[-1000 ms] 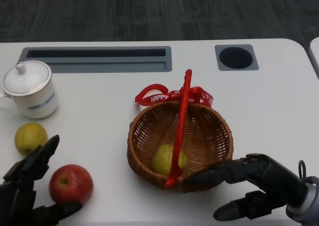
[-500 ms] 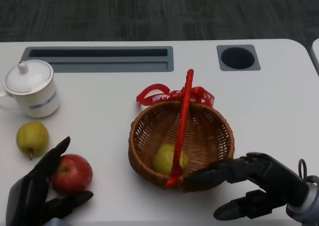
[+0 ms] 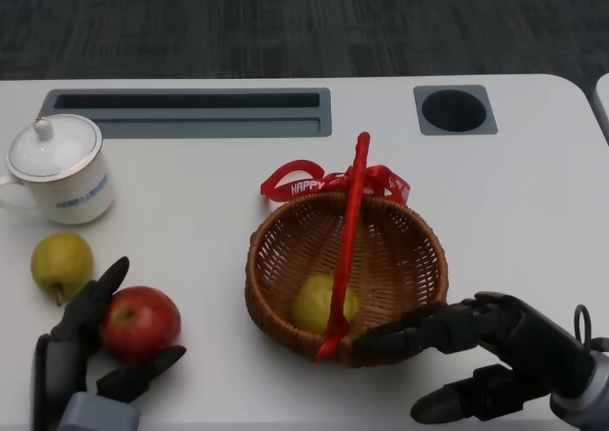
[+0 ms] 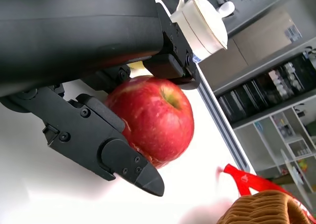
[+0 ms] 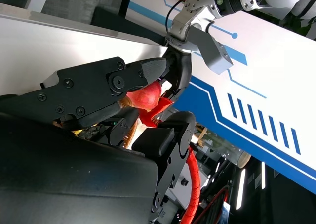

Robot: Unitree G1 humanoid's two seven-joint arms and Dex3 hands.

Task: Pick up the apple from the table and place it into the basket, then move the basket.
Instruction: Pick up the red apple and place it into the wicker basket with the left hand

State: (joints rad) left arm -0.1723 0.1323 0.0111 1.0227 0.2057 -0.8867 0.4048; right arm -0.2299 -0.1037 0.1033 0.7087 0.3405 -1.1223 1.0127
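Over at the upper left of the head view, a lidded white cup (image 3: 57,169) stands on the white table (image 3: 190,193), with a yellow-green pear (image 3: 61,264) just below it. At the lower left, the left hand (image 3: 81,355) cups the red apple (image 3: 141,323): fingers (image 3: 90,303) lie along its left side and a thumb presses its lower edge, the apple resting on the table. At centre sits the wicker basket (image 3: 419,260) with a red handle (image 3: 350,231) and ribbon; another yellow-green fruit (image 3: 314,303) lies inside. At the lower right, the right hand (image 3: 481,350) has fingers (image 3: 409,331) stretched against the basket's near rim, thumb apart below, gripping nothing.
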